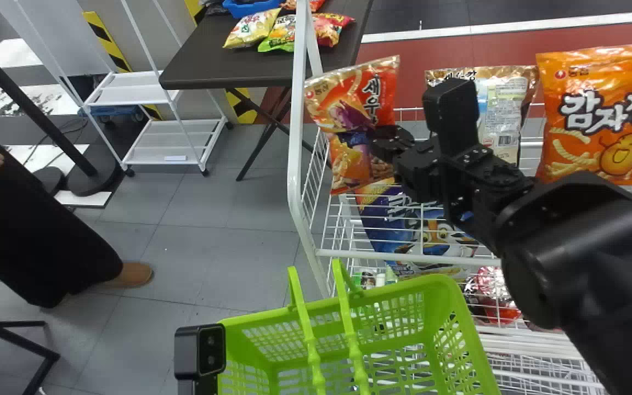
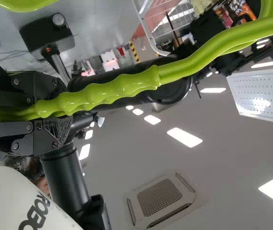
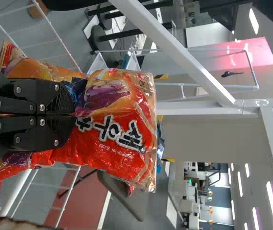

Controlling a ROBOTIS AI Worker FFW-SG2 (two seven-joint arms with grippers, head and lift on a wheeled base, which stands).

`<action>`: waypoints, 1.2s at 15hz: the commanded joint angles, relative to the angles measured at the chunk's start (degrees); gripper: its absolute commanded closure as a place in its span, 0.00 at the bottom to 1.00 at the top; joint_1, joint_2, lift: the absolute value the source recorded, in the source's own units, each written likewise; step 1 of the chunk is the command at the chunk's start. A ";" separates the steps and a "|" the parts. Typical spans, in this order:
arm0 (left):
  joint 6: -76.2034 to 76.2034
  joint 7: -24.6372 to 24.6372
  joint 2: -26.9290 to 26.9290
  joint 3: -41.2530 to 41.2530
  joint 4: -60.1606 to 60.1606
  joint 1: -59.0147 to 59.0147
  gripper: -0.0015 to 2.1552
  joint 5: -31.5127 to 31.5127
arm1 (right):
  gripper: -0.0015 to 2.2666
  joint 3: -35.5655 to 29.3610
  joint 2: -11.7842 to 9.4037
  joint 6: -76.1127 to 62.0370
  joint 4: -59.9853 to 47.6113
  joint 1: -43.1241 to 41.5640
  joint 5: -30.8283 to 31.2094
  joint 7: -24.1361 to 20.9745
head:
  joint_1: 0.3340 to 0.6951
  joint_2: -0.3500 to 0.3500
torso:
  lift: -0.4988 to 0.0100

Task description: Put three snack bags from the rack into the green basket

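At the rack's (image 1: 300, 181) left end, beside the white post, I have the right gripper (image 1: 387, 144) closed on the red-orange snack bag (image 1: 373, 90), its middle pinched between the fingertips. Nearer me sits the green basket (image 1: 445, 299); my left gripper (image 2: 54, 112) is clamped around its handles (image 2: 141, 81).

At the upper centre of the frame, a red-orange snack bag (image 1: 349, 104) was held by the right gripper (image 1: 390, 144) beside the post of the white rack (image 1: 295, 142). An orange snack bag (image 1: 596, 118) was seen at the upper right, and a blue snack bag (image 1: 390, 222) right of centre. The green basket (image 1: 393, 292) was seen at the bottom centre, its left side partly covered by the left arm's camera (image 1: 201, 351).
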 commanded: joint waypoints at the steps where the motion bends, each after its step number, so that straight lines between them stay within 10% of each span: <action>1: 0.00 0.08 -0.15 0.03 0.09 -0.02 1.00 -0.15 | 0.99 -1.01 -2.25 8.66 -8.53 3.65 0.89 -1.23 | 1.00 0.83 | 0.98; 11: 0.18 0.34 -0.15 0.29 1.93 -2.57 1.00 -1.11 | 0.99 -11.65 -11.48 36.26 -40.87 17.63 -7.20 -0.08 | 1.00 0.64 | 0.98; 18: 0.53 0.78 -0.15 -0.76 2.28 -3.36 1.00 -3.49 | 0.99 -17.89 -13.85 52.96 -53.18 19.91 -14.93 -0.26 | 1.00 0.50 | 0.98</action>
